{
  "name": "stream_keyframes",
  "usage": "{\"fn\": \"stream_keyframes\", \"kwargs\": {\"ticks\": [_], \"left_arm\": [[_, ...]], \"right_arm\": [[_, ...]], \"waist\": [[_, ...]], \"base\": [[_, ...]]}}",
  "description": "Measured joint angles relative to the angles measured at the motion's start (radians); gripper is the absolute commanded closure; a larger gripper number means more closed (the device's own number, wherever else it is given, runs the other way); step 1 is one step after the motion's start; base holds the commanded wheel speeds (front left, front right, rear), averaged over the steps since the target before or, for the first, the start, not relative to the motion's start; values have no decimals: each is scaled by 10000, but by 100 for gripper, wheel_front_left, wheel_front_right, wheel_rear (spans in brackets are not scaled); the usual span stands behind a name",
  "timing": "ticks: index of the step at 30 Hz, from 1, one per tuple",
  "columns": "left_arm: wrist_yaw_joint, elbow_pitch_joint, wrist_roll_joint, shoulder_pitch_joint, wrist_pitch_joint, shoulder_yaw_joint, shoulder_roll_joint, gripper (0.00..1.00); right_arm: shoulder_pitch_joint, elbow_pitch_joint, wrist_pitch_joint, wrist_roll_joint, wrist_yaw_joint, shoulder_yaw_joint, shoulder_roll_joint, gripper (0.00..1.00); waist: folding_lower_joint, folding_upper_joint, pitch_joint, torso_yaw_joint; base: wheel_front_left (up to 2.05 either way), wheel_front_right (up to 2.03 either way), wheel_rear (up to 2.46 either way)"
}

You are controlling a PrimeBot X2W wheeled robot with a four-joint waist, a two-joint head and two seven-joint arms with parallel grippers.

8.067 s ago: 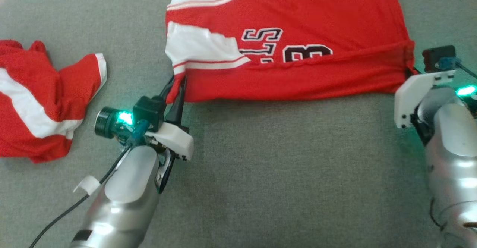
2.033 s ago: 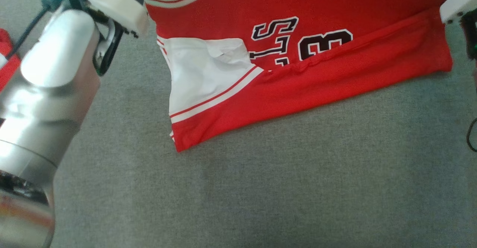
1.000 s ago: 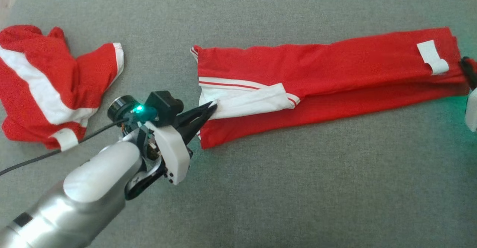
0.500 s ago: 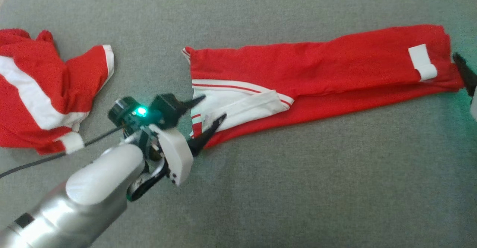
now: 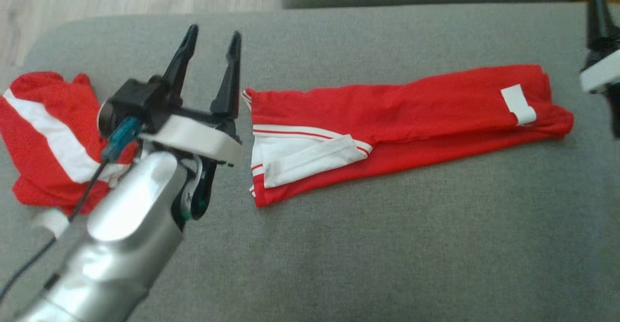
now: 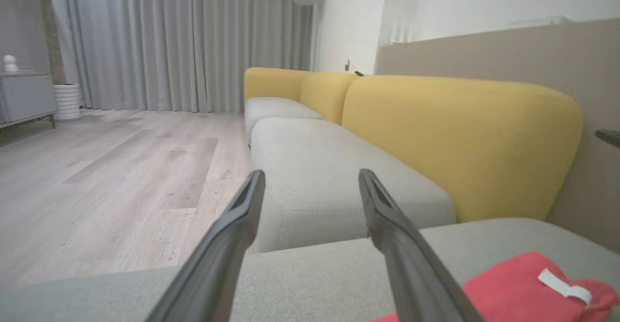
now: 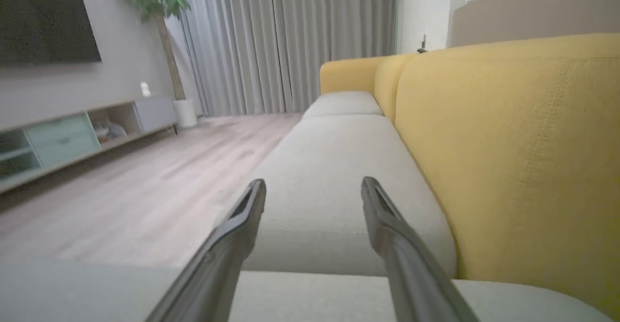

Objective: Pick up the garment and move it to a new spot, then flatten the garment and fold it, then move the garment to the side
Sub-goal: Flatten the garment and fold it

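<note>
Where the left gripper (image 5: 214, 31) stands: upper left of the head view, its fingers spread apart with nothing between them, lifted clear of the cloth and pointing to the frame's top.
Right gripper (image 7: 313, 181): fingers likewise apart and empty; in the head view it sits at the upper right edge, beyond the garment's right end.
Change noted: a second ago the left fingers were pinched on the white-trimmed corner, and half a second ago they straddled it while opening. Both grippers have since let go and drawn off. The head view itself has shifted, so the camera moved, not the cloth.
Garment (image 5: 411, 114): red jersey, lying as a long narrow folded band across the middle of the frame on the grey seat (image 5: 387, 254), touching neither gripper.
White-trimmed end (image 5: 300, 152): left end of the band, layers slightly uneven.
Bearing on task: in my judgement this fold is laid and released; a further fold or the move aside remains.
Writing: the lettering seen earlier is now folded under and unreadable. The white tag (image 5: 518, 104) near the right end appears blank.
Second garment (image 5: 43, 133): red and white, crumpled at the left edge, apart from the band.
</note>
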Motion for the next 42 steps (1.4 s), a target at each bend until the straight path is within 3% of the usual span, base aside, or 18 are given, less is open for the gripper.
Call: {"fn": "stream_keyframes", "kwargs": {"ticks": [7,13,16,20,26,32,38,42], "left_arm": [[274,-462,1214,2495,-31,2249,-792,0],[-209,-742,2619,4359,-31,3758,-1555,0],[-393,-838,3030,4810,-31,4178,-1850,0],[-949,-769,3745,5265,-31,4648,-2222,0],[-1561,-692,4391,5053,-31,5102,-2558,0],[-2033,-571,4730,4403,-31,5304,-2834,0],[-2201,-439,4801,4311,-31,5365,-2880,0],[-2232,-435,4771,4295,-31,5346,-2888,0]], "right_arm": [[2346,-2105,-29,-1252,0,-2986,1973,0],[5391,-3352,-29,-2987,0,-4117,4100,0],[6070,-3532,-27,-3419,0,-4280,4497,0],[6579,-3638,-27,-3977,0,-4370,4706,0],[6081,-3411,21,-4809,0,-4840,4759,0],[4241,-2094,750,-6437,0,-6964,4591,0],[2979,-1081,1233,-8364,0,-10119,4627,0],[2540,-579,1496,-9710,0,-11484,4711,0]], "waist": [[0,0,-516,101],[-1,0,-728,205],[-2,0,-706,203],[0,0,-534,211],[0,0,-55,311],[3,0,746,548],[3,0,1237,845],[3,0,1412,976]], "base": [[0,0,0],[0,0,0],[0,0,0],[0,0,0],[0,0,0],[0,0,0],[0,0,0],[0,0,0]]}}
